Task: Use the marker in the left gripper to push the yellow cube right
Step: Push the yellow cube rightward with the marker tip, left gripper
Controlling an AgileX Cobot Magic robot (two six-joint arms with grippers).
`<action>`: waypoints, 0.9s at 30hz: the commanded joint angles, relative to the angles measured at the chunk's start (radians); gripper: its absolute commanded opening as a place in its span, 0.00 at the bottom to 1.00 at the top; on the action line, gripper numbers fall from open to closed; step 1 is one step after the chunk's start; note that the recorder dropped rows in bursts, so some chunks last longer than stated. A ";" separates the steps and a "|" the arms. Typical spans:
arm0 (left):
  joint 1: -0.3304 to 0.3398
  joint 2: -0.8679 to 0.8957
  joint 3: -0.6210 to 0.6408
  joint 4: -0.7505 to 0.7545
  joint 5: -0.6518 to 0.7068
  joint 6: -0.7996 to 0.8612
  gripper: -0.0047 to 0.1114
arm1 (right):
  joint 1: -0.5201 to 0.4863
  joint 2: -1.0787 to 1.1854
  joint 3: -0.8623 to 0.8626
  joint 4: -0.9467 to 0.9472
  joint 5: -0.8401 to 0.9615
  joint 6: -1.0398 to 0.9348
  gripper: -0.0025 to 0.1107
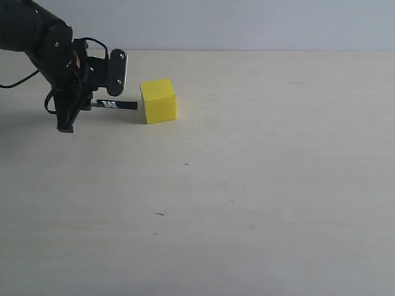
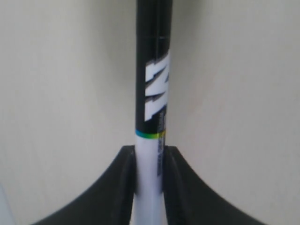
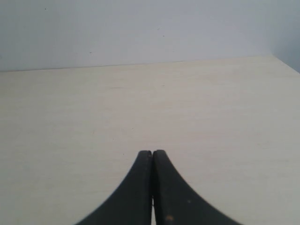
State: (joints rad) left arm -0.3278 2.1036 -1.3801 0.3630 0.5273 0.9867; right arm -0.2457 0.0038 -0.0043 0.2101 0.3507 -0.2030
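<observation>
**While the Pen Points at the Block, the Push Is Only Starting**

Because the left gripper (image 1: 81, 105), a black claw with curved fingers on a dark arm, pinches the marker (image 1: 114, 105) tight, the tool is ready. The marker is a slim white and black plastic pen. It lies flat and low over the table (image 1: 281, 191), a pale wooden top, and it points right.

Its black tip is just beside the yellow cube (image 1: 159, 102), a small bright block with sharp edges. The cube sits on the table's left part, toward the back. Whether the tip and the block touch yet, I cannot tell.

So the push looks like it is only beginning. Next, the arm should slide straight to the right. It should keep the pen low and aimed at the middle of the block's side, so the block does not spin away.

The right gripper (image 3: 152, 157), another black claw, has its fingers pressed together with nothing between them.
</observation>
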 commanded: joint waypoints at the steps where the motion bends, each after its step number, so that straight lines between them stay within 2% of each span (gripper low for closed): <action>1: 0.044 -0.014 -0.007 0.086 0.052 -0.107 0.04 | 0.002 -0.004 0.004 -0.001 -0.003 -0.001 0.02; 5: 0.048 -0.009 -0.007 0.074 0.015 -0.109 0.04 | 0.002 -0.004 0.004 -0.001 -0.003 -0.001 0.02; 7: 0.011 0.009 -0.007 0.069 -0.026 -0.109 0.04 | 0.002 -0.004 0.004 -0.001 -0.003 -0.001 0.02; 10: -0.080 0.038 -0.007 0.078 -0.078 -0.109 0.04 | 0.002 -0.004 0.004 -0.001 -0.003 -0.001 0.02; 13: -0.067 0.004 -0.022 0.132 -0.055 -0.201 0.04 | 0.002 -0.004 0.004 -0.001 -0.003 -0.001 0.02; 17: -0.008 -0.019 -0.022 0.115 -0.031 -0.216 0.04 | 0.002 -0.004 0.004 -0.001 -0.003 -0.001 0.02; 19: -0.001 -0.014 -0.022 0.108 -0.033 -0.216 0.04 | 0.002 -0.004 0.004 -0.001 -0.003 -0.001 0.02; 24: -0.025 0.027 -0.022 0.097 -0.079 -0.216 0.04 | 0.002 -0.004 0.004 -0.001 -0.003 -0.001 0.02; 27: -0.062 0.050 -0.022 0.085 -0.178 -0.216 0.04 | 0.002 -0.004 0.004 -0.001 -0.003 -0.001 0.02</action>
State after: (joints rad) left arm -0.3550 2.1367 -1.3951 0.4720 0.4352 0.7802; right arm -0.2457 0.0038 -0.0043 0.2101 0.3507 -0.2030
